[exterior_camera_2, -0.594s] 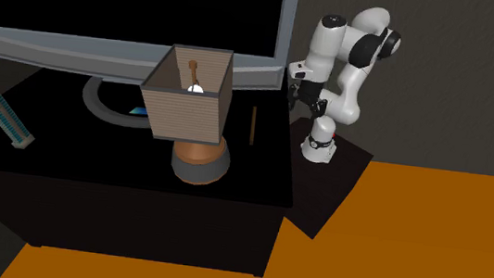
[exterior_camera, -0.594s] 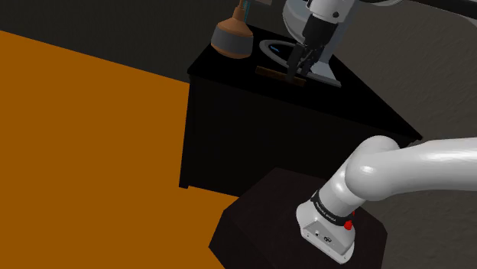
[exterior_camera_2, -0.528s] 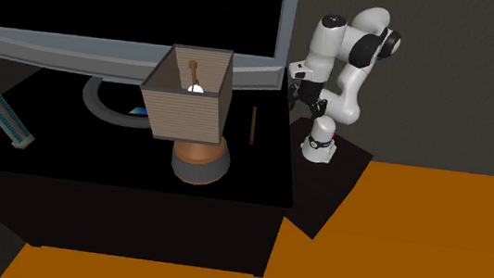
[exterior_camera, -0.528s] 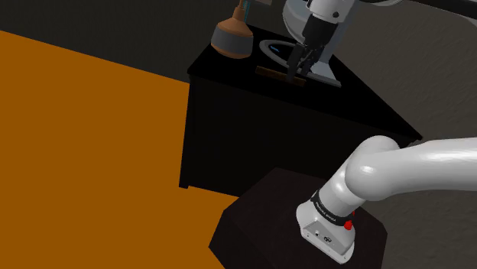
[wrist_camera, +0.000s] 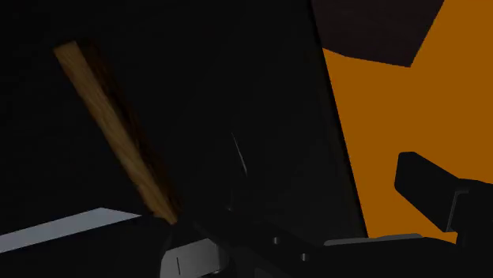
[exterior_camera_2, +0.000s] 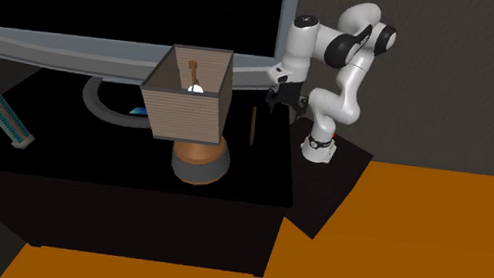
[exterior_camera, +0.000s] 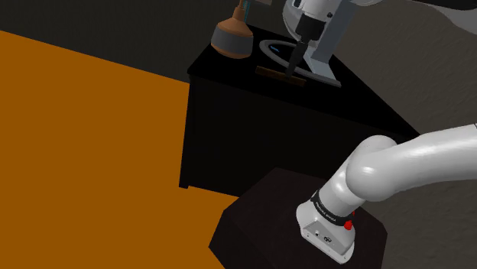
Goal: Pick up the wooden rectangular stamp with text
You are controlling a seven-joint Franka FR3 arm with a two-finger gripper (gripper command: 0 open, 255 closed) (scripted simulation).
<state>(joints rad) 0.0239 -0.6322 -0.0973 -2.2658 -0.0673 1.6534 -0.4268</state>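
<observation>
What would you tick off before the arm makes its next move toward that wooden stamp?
1. The stamp lies flat and free on the black cabinet: ok.
2. The gripper is centred over the stamp: not ok; in the wrist view the stamp sits off to one side.
3. The stamp is held: not ok.
4. The lamp stands apart from the gripper: ok.
5. Room beside the screen's grey base: cannot tell.

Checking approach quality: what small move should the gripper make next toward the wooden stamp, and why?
Probably shift the gripper toward the second exterior view's left, over the wooden stamp. In the wrist view the stamp lies on the black cabinet off to one side of the gripper, not centred under it, so descending now would likely miss.
</observation>
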